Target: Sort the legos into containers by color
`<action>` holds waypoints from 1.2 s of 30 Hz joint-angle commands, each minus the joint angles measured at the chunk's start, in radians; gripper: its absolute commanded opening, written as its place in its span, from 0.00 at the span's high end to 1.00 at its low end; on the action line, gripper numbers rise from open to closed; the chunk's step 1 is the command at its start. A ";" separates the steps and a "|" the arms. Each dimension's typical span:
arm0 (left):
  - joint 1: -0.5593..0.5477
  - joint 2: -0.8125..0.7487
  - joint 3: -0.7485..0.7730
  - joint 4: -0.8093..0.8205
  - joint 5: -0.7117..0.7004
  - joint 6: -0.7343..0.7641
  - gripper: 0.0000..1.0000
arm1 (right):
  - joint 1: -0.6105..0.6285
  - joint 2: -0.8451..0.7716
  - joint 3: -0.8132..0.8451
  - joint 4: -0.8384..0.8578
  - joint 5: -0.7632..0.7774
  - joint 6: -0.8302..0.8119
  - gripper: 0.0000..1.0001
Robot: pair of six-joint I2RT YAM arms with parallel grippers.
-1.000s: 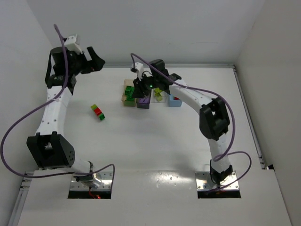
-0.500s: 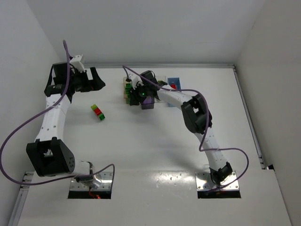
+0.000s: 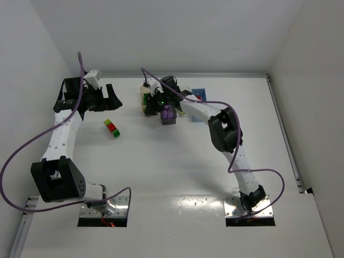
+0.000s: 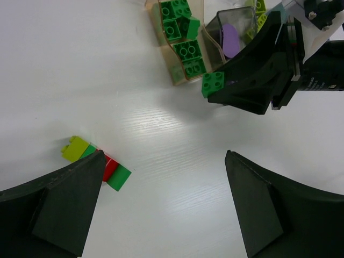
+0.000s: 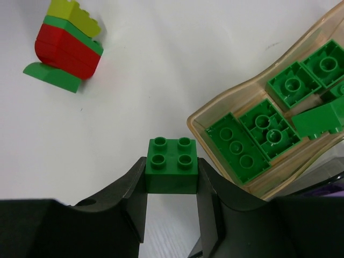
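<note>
My right gripper (image 5: 172,167) is shut on a dark green four-stud lego (image 5: 172,172), held at the near end of the tan-orange container (image 5: 198,122). Several dark green legos (image 5: 252,134) lie in that container. From the top view the right gripper (image 3: 152,105) is at the left end of the row of containers. A stuck cluster of lime, green and red legos (image 3: 112,128) lies on the table to the left, also seen in the left wrist view (image 4: 99,161). My left gripper (image 4: 164,156) hangs open and empty above the table, near the cluster.
The smoky grey container (image 4: 215,27) holds a purple lego (image 4: 231,38). A light blue container (image 3: 199,95) stands at the right end of the row, with something red in it. The back wall runs just behind the containers.
My right arm came down with the green lego, to the tan container's near end. The left gripper dropped and turned towards the table.
</note>
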 commanded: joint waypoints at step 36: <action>0.031 0.135 0.137 -0.265 0.251 0.691 0.00 | 0.025 -0.039 0.126 0.092 0.197 0.016 0.27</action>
